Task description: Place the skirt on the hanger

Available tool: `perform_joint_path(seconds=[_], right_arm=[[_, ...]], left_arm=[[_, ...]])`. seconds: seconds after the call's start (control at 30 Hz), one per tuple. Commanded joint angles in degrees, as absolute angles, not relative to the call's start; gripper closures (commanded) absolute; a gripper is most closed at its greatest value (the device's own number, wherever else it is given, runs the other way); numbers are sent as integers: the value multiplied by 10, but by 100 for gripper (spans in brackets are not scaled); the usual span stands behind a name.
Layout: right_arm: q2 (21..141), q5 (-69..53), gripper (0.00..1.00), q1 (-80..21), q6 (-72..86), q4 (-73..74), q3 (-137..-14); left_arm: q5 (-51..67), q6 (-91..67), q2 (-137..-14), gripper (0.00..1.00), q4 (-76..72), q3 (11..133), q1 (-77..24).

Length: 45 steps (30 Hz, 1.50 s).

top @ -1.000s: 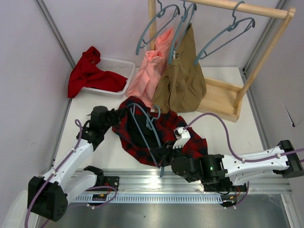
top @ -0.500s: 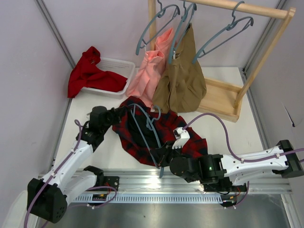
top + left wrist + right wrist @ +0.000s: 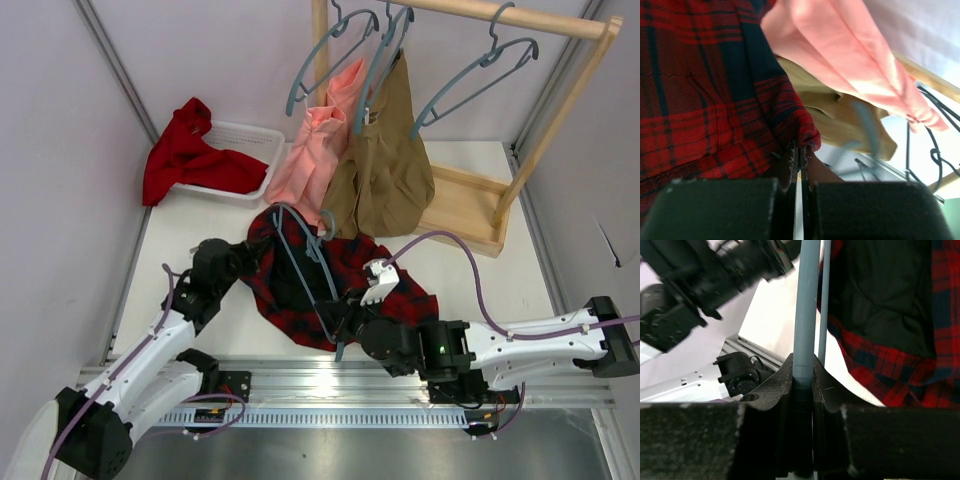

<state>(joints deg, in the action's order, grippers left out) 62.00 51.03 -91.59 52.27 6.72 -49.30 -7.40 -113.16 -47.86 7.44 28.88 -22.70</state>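
Note:
The red-and-black tartan skirt [image 3: 385,285] lies on the white table near the front middle, its dark lining facing up. A blue-grey hanger [image 3: 305,265] is held in the air over it, hook toward the rack. My right gripper [image 3: 342,325] is shut on the hanger's lower end; in the right wrist view the hanger bar [image 3: 806,305] runs up from between the jaws, with the skirt [image 3: 880,305] to the right. My left gripper [image 3: 252,252] is shut on the skirt's left edge; in the left wrist view the plaid cloth [image 3: 700,95] is pinched at the fingertips [image 3: 791,152].
A wooden rack [image 3: 520,120] at the back holds a pink garment [image 3: 315,150], a tan garment [image 3: 385,160] and spare hangers [image 3: 470,75]. A white basket [image 3: 250,140] with a plain red cloth [image 3: 185,150] stands at the back left.
My left gripper has shifted right and nearer with the skirt's edge, bunching the cloth. My right gripper has moved slightly up with the hanger.

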Motion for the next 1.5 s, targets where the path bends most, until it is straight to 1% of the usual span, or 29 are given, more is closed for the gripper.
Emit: perform_joint_path(seconds=[0.0,0.07,0.1,0.13,0.2,0.23,0.27,0.3,0.33,0.37,0.4,0.43,0.5,0.57,0.6,0.63,0.73,0.83,0.87,0.9,1.07,1.2,1.3,1.4,1.43,1.47], right_arm=[[609,541,100,-916,433,-26,-531],[613,534,100,-915,375,-61,-527],[614,519,100,-914,357,-74,-524],[615,512,100,-913,346,-88,-521],[614,480,100,-908,309,-106,-506],[613,471,100,-902,303,-104,-502],[611,458,100,-897,295,-102,-499],[608,427,100,-890,280,-98,-493],[606,421,100,-876,280,-71,-493],[603,415,100,-868,283,-58,-493],[593,403,100,-856,277,-48,-493],[586,364,100,-832,271,-33,-494],[570,326,100,-811,260,-17,-496],[550,275,100,-782,244,21,-504],[544,271,100,-776,244,32,-507],[534,264,100,-770,234,47,-513],[524,217,100,-753,211,62,-524],[529,184,100,-741,193,80,-541],[533,178,100,-737,190,80,-546],[536,169,100,-732,188,80,-547],[550,158,100,-723,203,52,-545],[583,153,100,-723,207,35,-558],[607,162,100,-723,210,42,-578],[616,182,100,-723,228,42,-590],[619,185,100,-722,238,33,-588],[619,191,100,-722,241,27,-585]], left_arm=[[-85,-1146,-447,100,65,273,-235],[-103,-1070,-434,100,108,309,-234],[-112,-1029,-431,100,166,325,-234],[-120,-940,-432,100,190,357,-234],[-138,-862,-437,94,251,401,-234],[-139,-766,-439,89,254,423,-234],[-146,-726,-437,84,265,444,-234],[-144,-630,-433,76,267,452,-234],[-135,-575,-419,60,264,461,-234],[-132,-532,-411,52,273,478,-234],[-96,-438,-403,40,279,489,-234],[-86,-399,-394,38,306,499,-234],[-57,-333,-378,29,351,526,-234],[-32,-272,-367,26,410,568,-234],[-7,-224,-359,25,413,578,-234],[50,-203,-350,22,411,583,-234],[113,-155,-326,13,374,599,-234],[170,-142,-354,12,364,630,-235],[215,-136,-359,13,356,630,-235],[233,-125,-362,13,334,621,-235],[268,-125,-352,11,284,599,-243],[216,-168,-356,11,265,592,-265],[173,-214,-338,14,231,563,-310],[89,-278,-314,14,200,522,-346],[35,-298,-310,15,196,514,-369],[16,-315,-308,15,190,507,-380]])
